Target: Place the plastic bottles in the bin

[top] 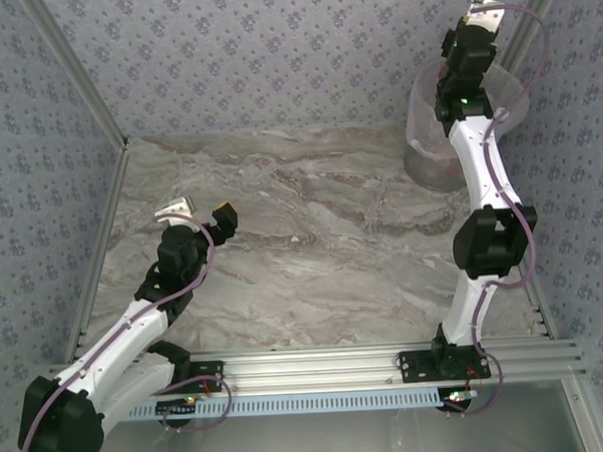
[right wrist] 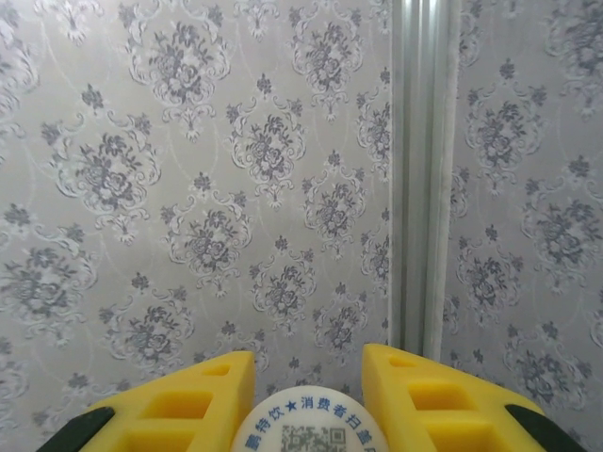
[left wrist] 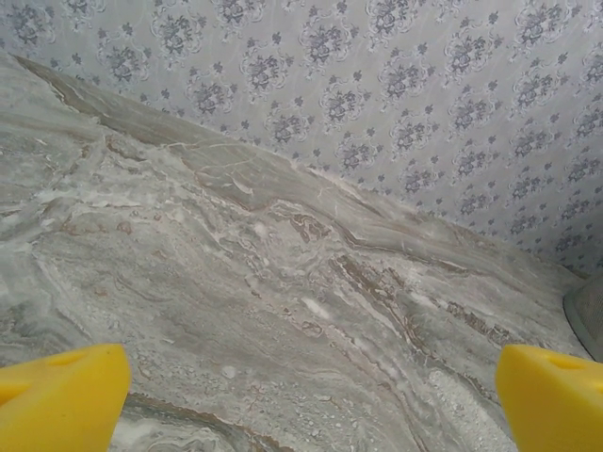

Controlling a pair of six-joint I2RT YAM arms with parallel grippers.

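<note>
From above: saw the left arm point(top: 126, 329) folded low by the desk's point(top: 312, 246) left edge, left jaws spread apart over bare marble. Found the right arm point(top: 485, 178) stretched up over the bin point(top: 423, 146) at the far right corner.

Left wrist: caught yellow fingers point(left wrist: 61, 395) standing wide apart above the desk.

Right wrist: found right jaws clamped on a plastic bottle point(right wrist: 309, 426), white cap printed in blue, facing the wallpaper point(right wrist: 188, 188).

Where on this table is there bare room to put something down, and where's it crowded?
Bare: the marble table from the left fingers across to the bin, and along the back wall. Crowded: the far right corner, where the right arm reaches over the bin.
</note>
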